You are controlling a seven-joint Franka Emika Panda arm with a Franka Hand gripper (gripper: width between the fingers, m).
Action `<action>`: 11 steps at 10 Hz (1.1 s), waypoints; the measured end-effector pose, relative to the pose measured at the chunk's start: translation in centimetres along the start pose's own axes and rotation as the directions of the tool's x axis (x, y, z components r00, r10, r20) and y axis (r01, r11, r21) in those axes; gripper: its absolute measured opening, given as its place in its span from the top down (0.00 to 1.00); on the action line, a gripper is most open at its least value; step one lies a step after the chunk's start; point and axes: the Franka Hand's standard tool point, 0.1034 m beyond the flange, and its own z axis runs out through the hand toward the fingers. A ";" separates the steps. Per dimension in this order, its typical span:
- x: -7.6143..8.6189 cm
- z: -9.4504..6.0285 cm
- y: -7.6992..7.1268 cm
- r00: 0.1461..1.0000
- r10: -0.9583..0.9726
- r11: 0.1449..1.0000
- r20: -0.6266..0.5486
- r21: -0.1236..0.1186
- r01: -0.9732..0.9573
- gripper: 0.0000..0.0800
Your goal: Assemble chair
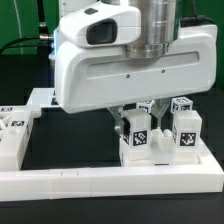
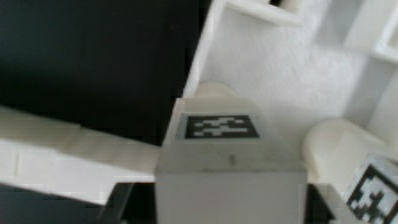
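The white arm point(image 1: 130, 65) hides most of the pincer point(image 1: 136, 113) (its grip unclear).

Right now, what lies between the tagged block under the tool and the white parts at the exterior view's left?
Only bare black table lies between the tagged block and the left parts. This shows in the exterior view.

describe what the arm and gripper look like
The arm ends in a wide, glossy white housing with rounded corners. Above it sits a white piece with a dark oval inset, next to a grey metal cylinder. The gripper underneath looks short and grey.
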 end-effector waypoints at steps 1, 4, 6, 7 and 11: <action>0.0 0.1 0.1 0.998 0.069 0.998 0.001 0.000 -0.069 0.64; 0.0 0.1 0.8 0.888 0.460 0.888 0.005 0.017 -0.460 0.64; 0.0 0.2 1.0 0.749 0.662 0.749 0.015 0.029 -0.662 0.64; 0.0 0.2 1.0 0.648 0.761 0.647 0.023 0.033 -0.761 0.64; 0.0 0.2 1.0 0.458 0.889 0.457 0.032 0.026 -0.889 0.64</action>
